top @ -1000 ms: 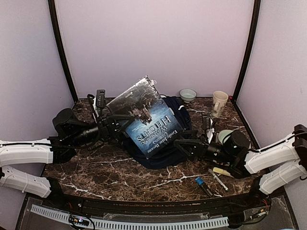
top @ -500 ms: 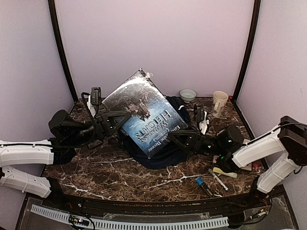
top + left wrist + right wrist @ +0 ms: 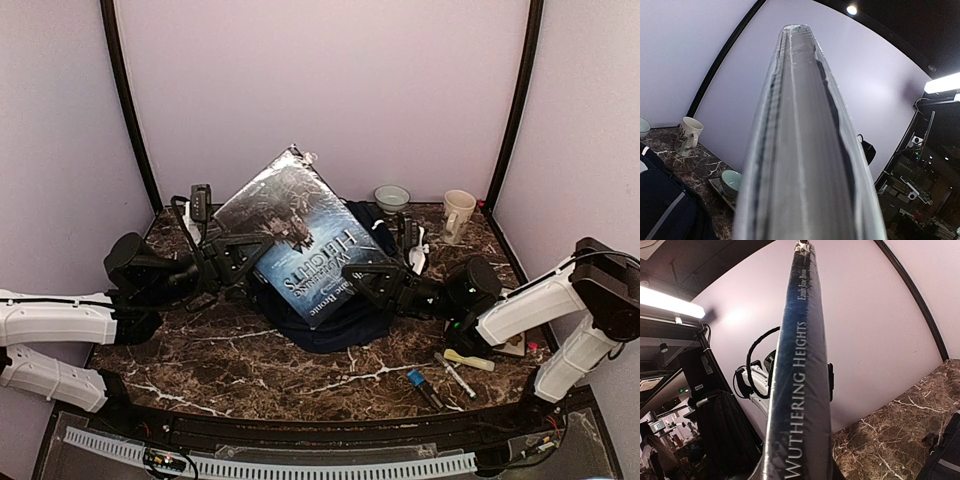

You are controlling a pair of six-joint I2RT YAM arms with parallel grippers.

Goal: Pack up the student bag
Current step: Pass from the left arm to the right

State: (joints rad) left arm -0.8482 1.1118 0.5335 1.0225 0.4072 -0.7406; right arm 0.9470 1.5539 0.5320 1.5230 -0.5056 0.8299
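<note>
We hold the book (image 3: 300,235) tilted on edge between 2 grippers, apparently to steer it into the student bag (image 3: 338,326). The left gripper (image 3: 245,258) pinches its page edge and the right gripper (image 3: 375,283) clamps its spine, both nearly closed. The bag lies on the table just below them.

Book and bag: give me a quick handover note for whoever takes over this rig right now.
Left gripper: shut on the book, at the edge opposite the spine.
Right gripper: at the spine, appears shut on it.
Book: held tilted between both arms, over the bag, which lies mid-table.
Done: book picked up.
Left: get the book into the bag; whether the bag is open cannot be seen. The pens at the near right lie outside it.
</note>
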